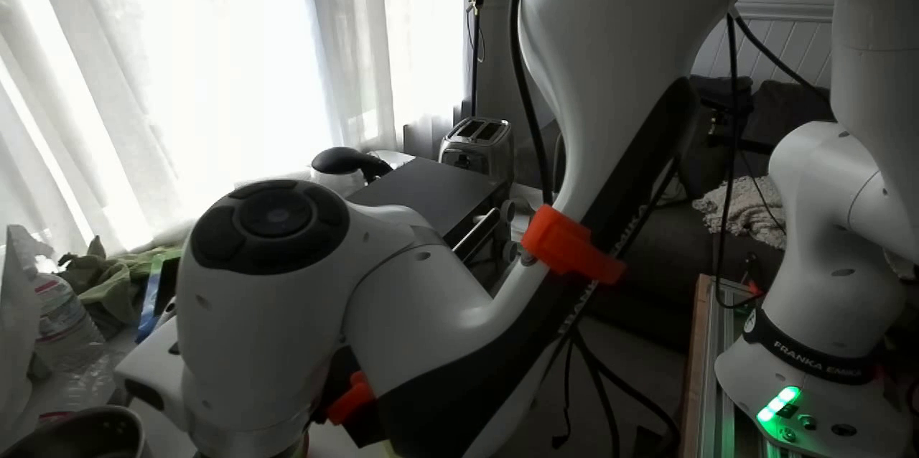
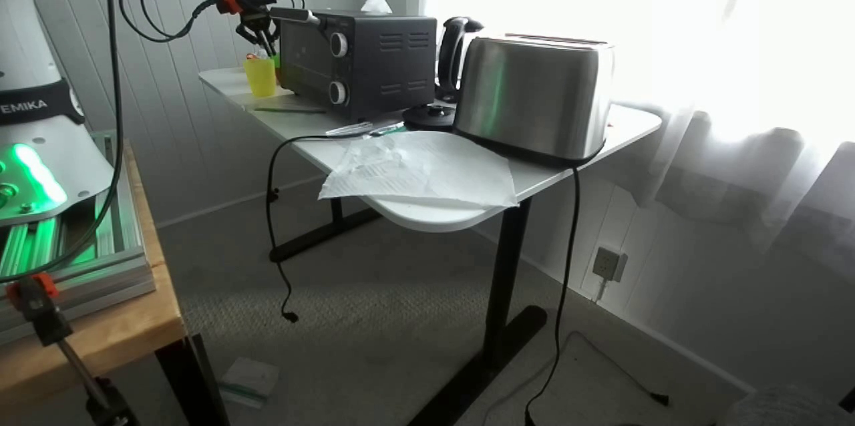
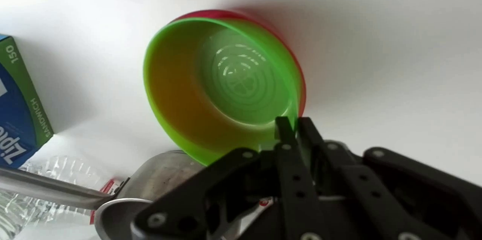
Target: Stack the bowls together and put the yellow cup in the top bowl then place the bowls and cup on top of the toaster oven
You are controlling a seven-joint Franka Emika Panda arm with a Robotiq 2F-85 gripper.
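The yellow-green bowl (image 3: 222, 89) is being pinched at its rim by the pincer (image 3: 295, 122), in or just over the magenta bowl (image 3: 228, 14); level, centred seating there is being advised before release.

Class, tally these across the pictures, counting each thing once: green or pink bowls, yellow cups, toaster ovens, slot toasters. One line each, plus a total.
Green bowl and pink bowl: 2
Yellow cup: 1
Toaster oven: 1
Slot toaster: 1
Total: 5
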